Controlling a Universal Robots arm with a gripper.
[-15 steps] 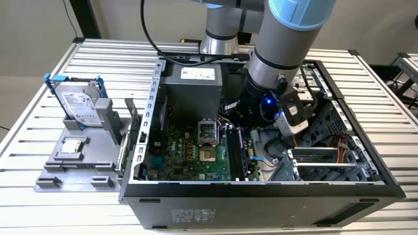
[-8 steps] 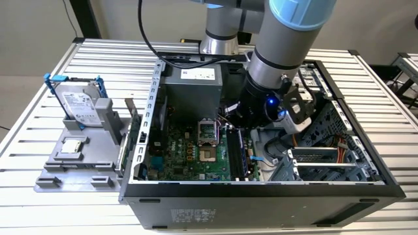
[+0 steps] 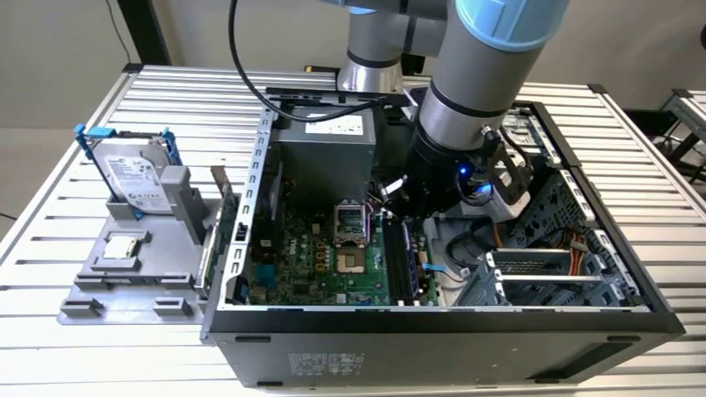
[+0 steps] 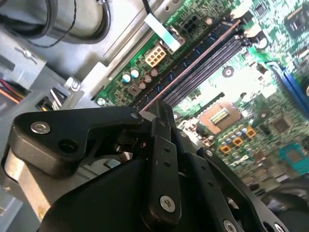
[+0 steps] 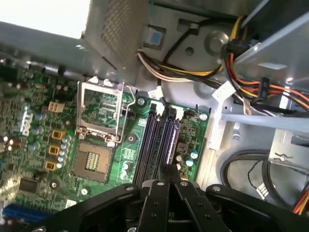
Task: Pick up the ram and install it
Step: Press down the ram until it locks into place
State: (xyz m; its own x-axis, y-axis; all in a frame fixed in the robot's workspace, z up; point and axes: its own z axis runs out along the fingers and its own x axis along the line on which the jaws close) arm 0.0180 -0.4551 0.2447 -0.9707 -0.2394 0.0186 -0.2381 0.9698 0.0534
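Note:
The ram [image 5: 170, 137] is a thin dark stick standing on edge in the line of the long black slots [image 5: 150, 145] of the green motherboard [image 3: 320, 256], inside the open computer case. In the second wrist view the ram [image 4: 193, 63] runs away from the fingertips as a long narrow edge. My gripper [image 5: 169, 170] sits directly over the near end of the stick with its black fingers [image 4: 159, 145] pressed together on it. In the exterior view the gripper [image 3: 399, 203] is low inside the case, just above the slots.
The CPU socket [image 5: 99, 111] lies beside the slots. A grey power supply [image 3: 326, 157] and bundled cables [image 5: 251, 92] crowd the case around the arm. Outside, at the exterior view's left, a silver hard drive [image 3: 138, 178] with blue rails stands in a grey holder [image 3: 121, 281].

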